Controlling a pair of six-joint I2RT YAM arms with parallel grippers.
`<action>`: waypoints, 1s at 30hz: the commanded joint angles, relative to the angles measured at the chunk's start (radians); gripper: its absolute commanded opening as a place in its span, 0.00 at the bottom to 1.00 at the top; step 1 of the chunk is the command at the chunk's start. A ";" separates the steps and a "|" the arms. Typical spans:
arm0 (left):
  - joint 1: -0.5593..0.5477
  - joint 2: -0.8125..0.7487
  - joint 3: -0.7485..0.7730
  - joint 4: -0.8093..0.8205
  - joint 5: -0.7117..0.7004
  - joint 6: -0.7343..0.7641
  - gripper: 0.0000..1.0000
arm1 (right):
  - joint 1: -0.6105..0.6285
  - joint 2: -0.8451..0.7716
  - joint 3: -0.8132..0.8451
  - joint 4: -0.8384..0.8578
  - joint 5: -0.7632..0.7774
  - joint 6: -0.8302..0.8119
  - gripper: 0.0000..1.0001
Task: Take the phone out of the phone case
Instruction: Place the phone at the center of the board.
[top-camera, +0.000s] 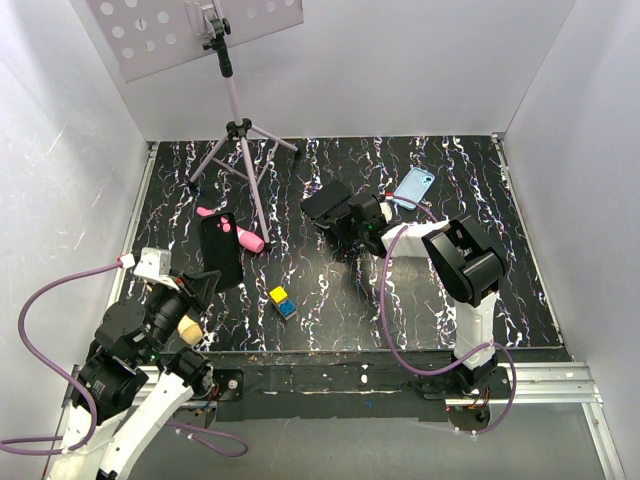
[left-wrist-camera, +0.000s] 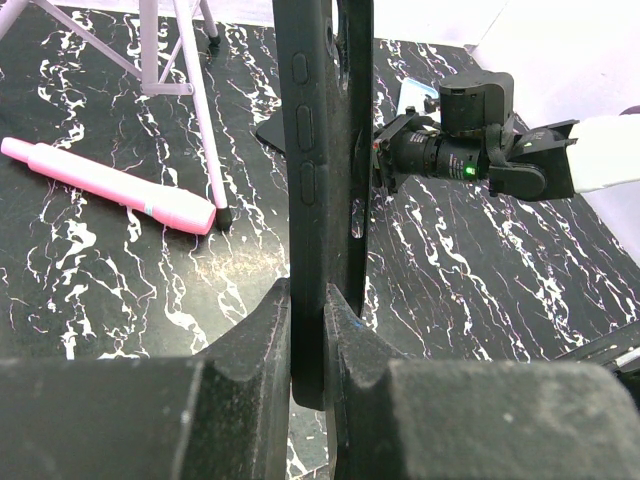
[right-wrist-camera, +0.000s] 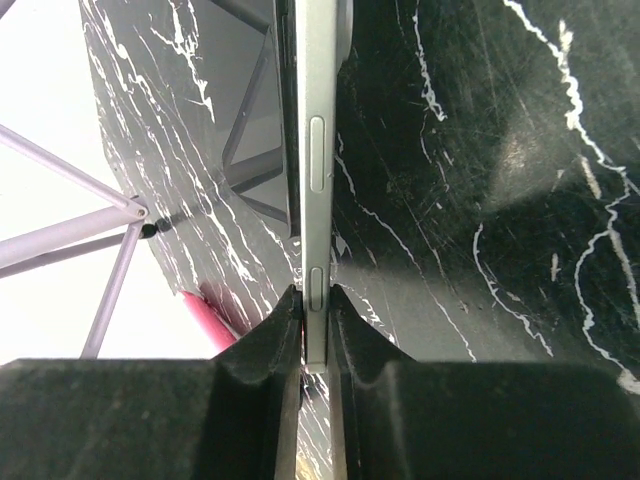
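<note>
My right gripper (top-camera: 345, 212) is shut on the phone (top-camera: 325, 200), a thin dark slab held above the middle of the table. In the right wrist view the jaws (right-wrist-camera: 317, 310) clamp its grey edge (right-wrist-camera: 316, 130) by a side button. My left gripper (top-camera: 205, 283) is shut on a black rubbery phone shell (top-camera: 220, 250) at the left. In the left wrist view that shell (left-wrist-camera: 320, 150) stands edge-on with button bumps, its lower end pinched between my fingers (left-wrist-camera: 322, 330). A light blue phone case (top-camera: 413, 185) lies flat on the table behind the right gripper, touched by neither.
A tripod (top-camera: 240, 140) with a perforated board stands at the back left. A pink pen (top-camera: 250, 243) lies by the black shell, also in the left wrist view (left-wrist-camera: 110, 183). Yellow and blue blocks (top-camera: 282, 301) sit near the front edge. White walls enclose the table.
</note>
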 joint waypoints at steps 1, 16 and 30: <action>-0.003 0.016 0.005 0.005 -0.012 0.010 0.00 | -0.012 0.021 0.012 -0.065 0.074 -0.024 0.21; -0.003 0.030 0.006 0.002 -0.024 0.009 0.00 | -0.020 -0.060 0.083 -0.274 -0.086 -0.208 0.83; -0.003 0.059 0.003 -0.001 -0.042 0.004 0.00 | -0.026 -0.221 -0.022 -0.445 -0.451 -0.706 0.83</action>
